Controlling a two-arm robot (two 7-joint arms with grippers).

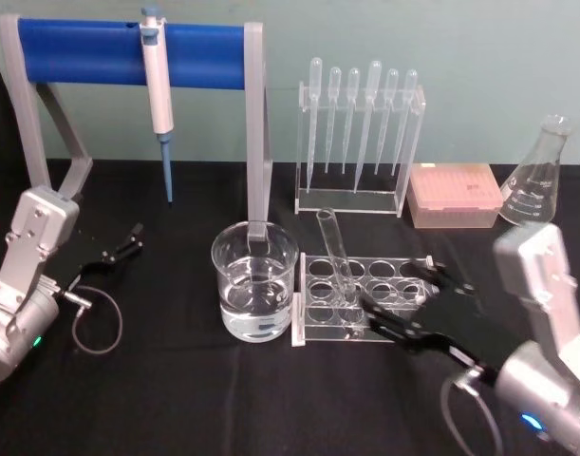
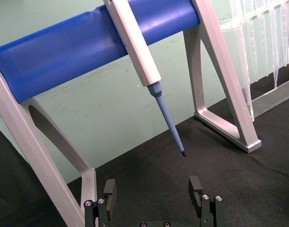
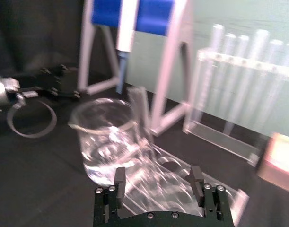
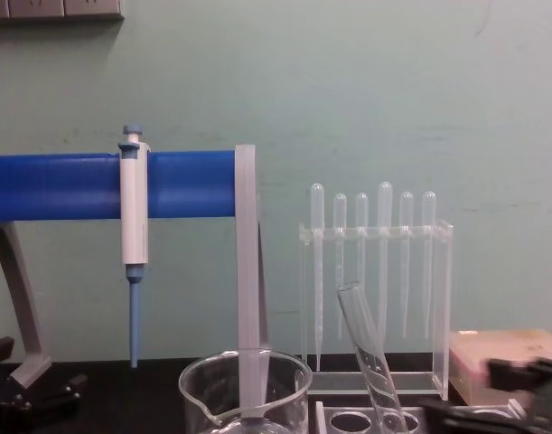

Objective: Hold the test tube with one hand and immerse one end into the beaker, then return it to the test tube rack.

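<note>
The test tube [image 1: 335, 252] stands tilted in a front-left hole of a clear rack [image 1: 403, 328], its open rim up. In the chest view the test tube [image 4: 369, 357] leans left above the rack. Just left of the rack is the beaker [image 1: 254, 285], partly filled with clear liquid. My right gripper [image 1: 409, 302] is open at the rack's right side, one finger over it and one at its front edge, a short way from the tube. Seen from the right wrist, the right gripper [image 3: 158, 177] has the beaker [image 3: 106, 142] and tube [image 3: 140, 111] ahead of its spread fingers. My left gripper [image 1: 121, 249] rests open at far left.
A blue-barred stand [image 1: 128, 52] carries a white-and-blue pipette [image 1: 157, 95] behind the beaker. A clear holder with several plastic pipettes [image 1: 358, 133], a pink tip box [image 1: 453, 195] and a conical flask [image 1: 536, 176] line the back right. A cable loop [image 1: 95, 318] lies at left.
</note>
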